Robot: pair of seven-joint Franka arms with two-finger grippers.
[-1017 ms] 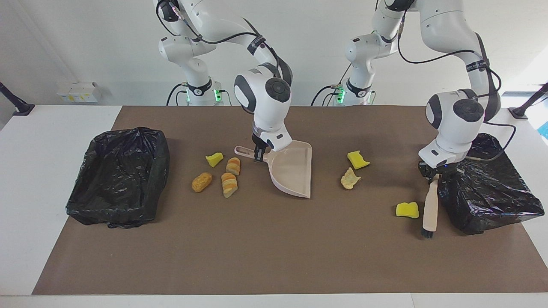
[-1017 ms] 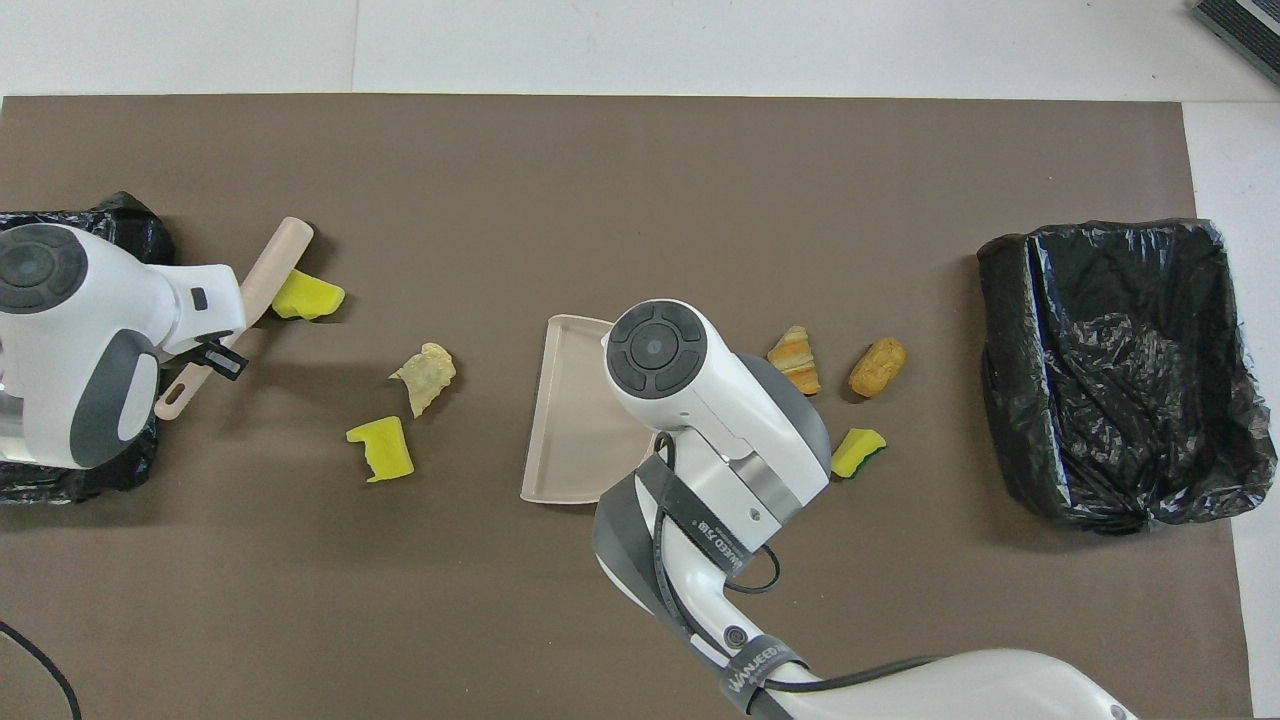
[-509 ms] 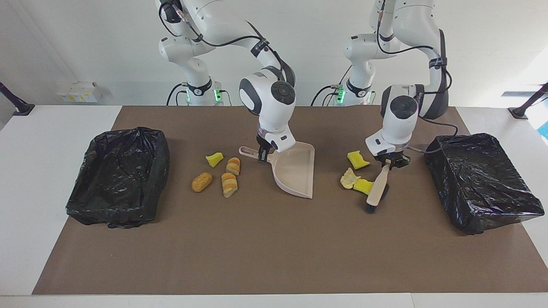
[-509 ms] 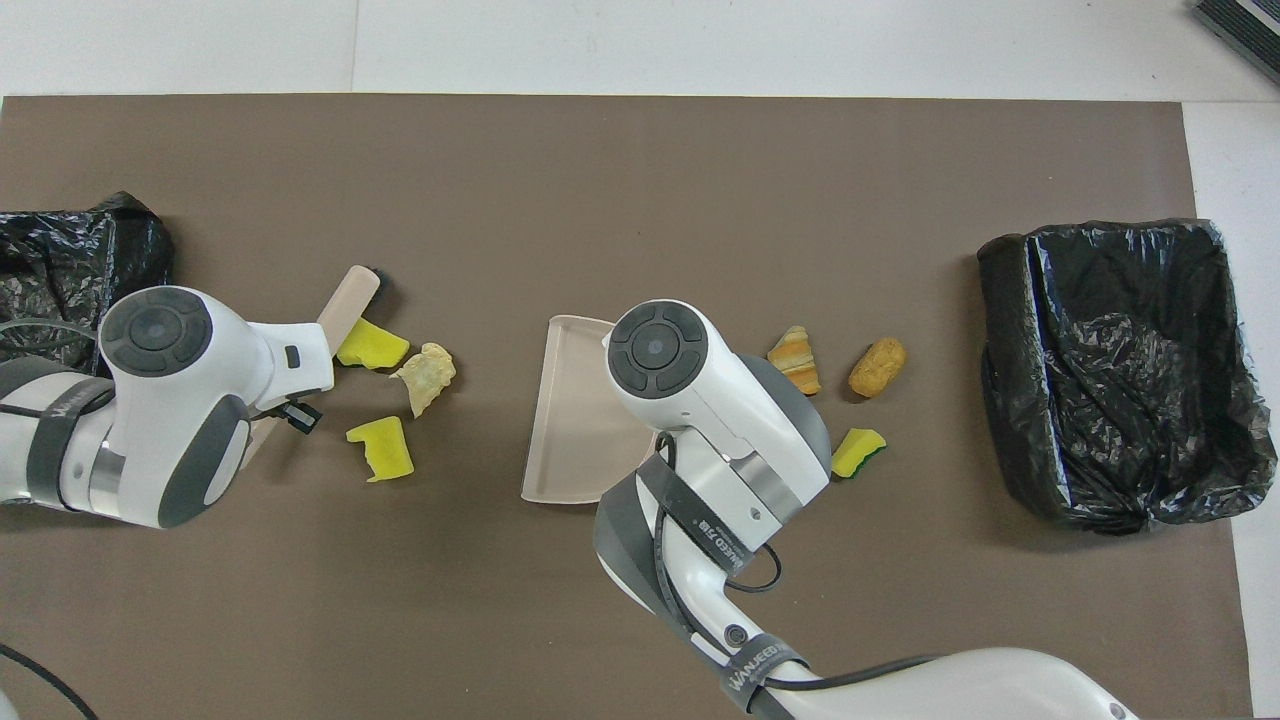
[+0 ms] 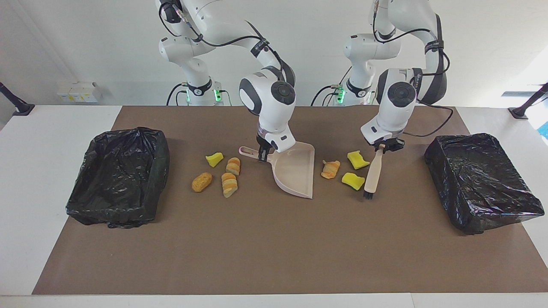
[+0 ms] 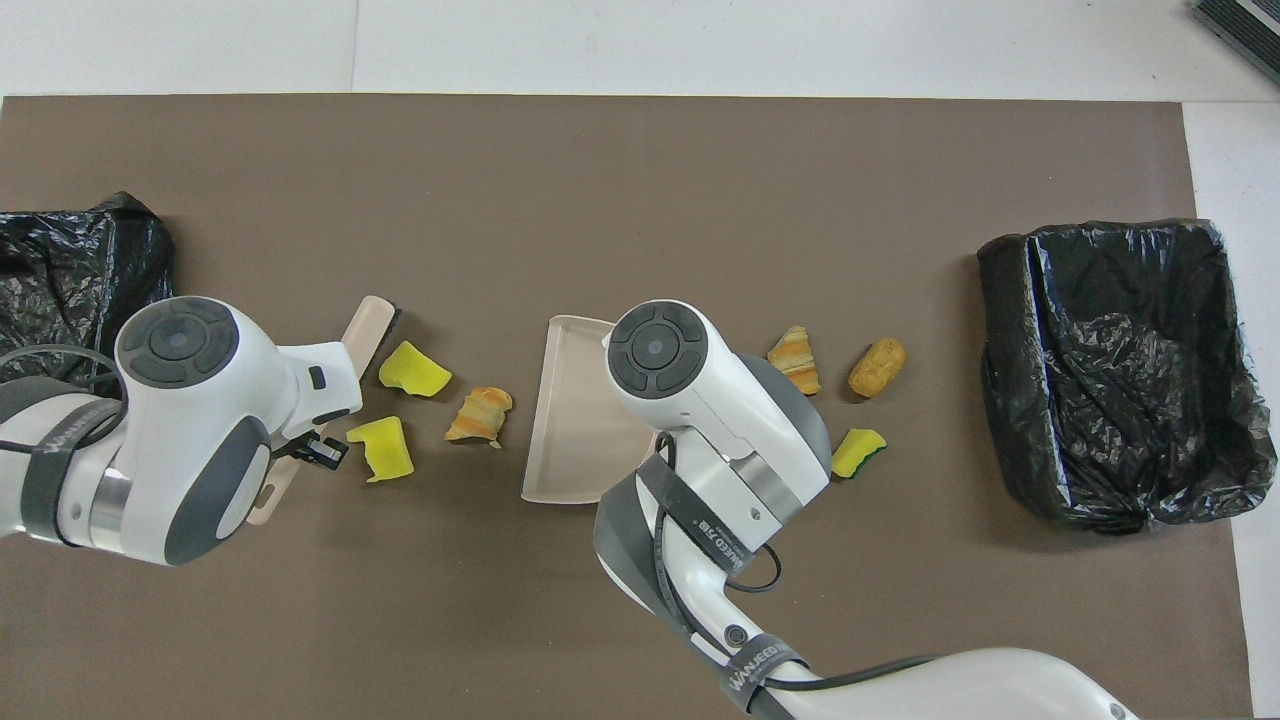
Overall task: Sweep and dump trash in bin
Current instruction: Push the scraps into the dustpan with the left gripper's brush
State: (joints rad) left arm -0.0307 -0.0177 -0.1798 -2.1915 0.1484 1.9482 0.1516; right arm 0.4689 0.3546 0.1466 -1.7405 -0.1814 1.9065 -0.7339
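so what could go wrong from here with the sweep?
1. Three bits lie between the brush in the left gripper and the dustpan in the right gripper: two yellow wedges and a striped bread piece. They sit at different depths, so one stroke may miss or scatter some.
2. The bread piece could slip past the pan's mouth.
3. Four bits lie on the pan's handle side, out of the brush's path.
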